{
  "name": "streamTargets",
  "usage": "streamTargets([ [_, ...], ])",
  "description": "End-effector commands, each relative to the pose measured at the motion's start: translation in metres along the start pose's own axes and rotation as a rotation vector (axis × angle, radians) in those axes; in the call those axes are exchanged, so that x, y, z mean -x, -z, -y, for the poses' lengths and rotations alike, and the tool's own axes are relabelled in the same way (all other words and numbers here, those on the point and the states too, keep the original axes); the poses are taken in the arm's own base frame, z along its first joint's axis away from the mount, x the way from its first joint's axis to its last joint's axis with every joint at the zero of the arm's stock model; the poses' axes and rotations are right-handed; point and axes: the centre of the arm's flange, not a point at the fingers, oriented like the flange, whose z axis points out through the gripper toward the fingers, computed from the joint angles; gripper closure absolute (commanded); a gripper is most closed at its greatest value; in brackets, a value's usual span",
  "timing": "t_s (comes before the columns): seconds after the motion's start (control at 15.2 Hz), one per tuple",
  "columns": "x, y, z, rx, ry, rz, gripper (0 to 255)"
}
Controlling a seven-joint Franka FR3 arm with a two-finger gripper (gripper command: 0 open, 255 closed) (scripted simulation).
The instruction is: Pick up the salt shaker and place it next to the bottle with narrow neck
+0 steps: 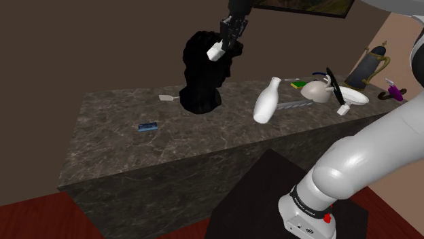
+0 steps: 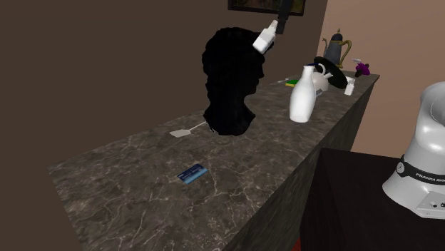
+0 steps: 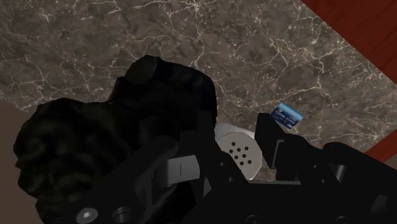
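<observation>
The black claw [image 1: 223,43] clasps a small white salt shaker [image 1: 216,51] above a black bust [image 1: 200,78]. A white narrow-necked bottle [image 1: 266,102] stands upright on the dark marbled tabletop [image 1: 122,153].

dim light here. a long dark marble counter [image 1: 204,139] with pale veins runs across the room. behind it stands a plain brown wall [image 1: 88,47], with a framed picture [image 1: 306,7] up at its top edge. on the shoulder view's right, a lighter tan wall [image 1: 401,47]. down below, red floor [image 1: 27,221].
</observation>
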Motion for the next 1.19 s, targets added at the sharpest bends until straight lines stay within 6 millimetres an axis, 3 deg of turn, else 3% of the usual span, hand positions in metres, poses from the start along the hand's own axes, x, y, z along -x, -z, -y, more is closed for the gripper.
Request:
streamTargets([
  [0.0, 0.007, 0.002, -0.032, 0.002, -0.003, 0.005, 255],
  [0.79, 0.043, 0.006, -0.186, 0.002, -0.003, 0.005, 255],
  [0.86, 0.044, 0.006, -0.195, 0.002, -0.003, 0.005, 255],
  [1.12, 0.048, -0.015, -0.194, 0.002, -0.003, 0.005, 255],
])
